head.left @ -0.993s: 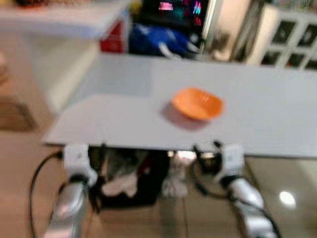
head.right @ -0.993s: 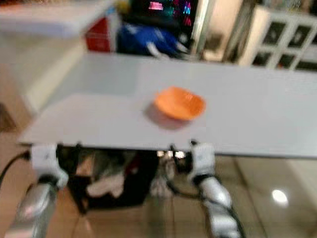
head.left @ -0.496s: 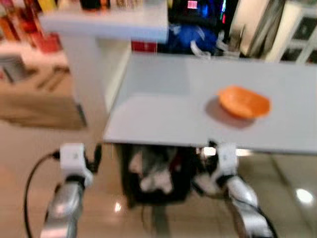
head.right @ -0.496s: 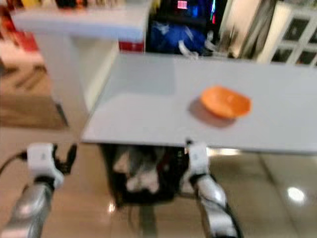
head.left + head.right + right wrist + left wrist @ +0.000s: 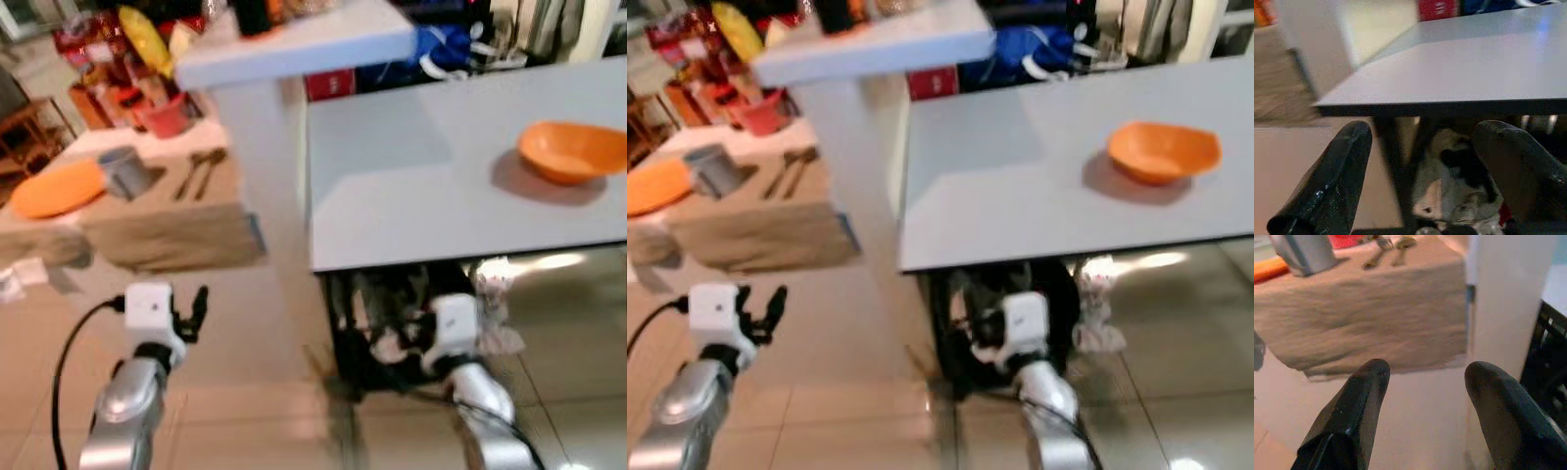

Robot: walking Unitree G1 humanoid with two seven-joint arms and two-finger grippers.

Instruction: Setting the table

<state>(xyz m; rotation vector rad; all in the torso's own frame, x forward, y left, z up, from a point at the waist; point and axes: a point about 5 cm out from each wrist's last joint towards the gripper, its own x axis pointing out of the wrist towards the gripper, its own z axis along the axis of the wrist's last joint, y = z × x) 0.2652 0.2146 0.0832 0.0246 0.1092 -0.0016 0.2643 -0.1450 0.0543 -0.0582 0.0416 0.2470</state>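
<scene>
An orange bowl (image 5: 573,151) is seen on the grey table (image 5: 411,186). Both the left gripper (image 5: 1422,396) and the right gripper (image 5: 1425,161) are held apart with nothing between the fingers.

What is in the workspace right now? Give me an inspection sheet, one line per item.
Surface: grey table, bare apart from one bowl; low table under a tan cloth to the robot's left.
Job's things: orange bowl on the grey table; orange plate, grey cup and cutlery on the cloth.
Clutter: bags and fabric under the grey table.
Grippers: left gripper open, empty, facing the cloth; right gripper open, empty, below the table edge.
Cables: black cable beside the left arm.
Surroundings: white shelf, tiled floor.
</scene>
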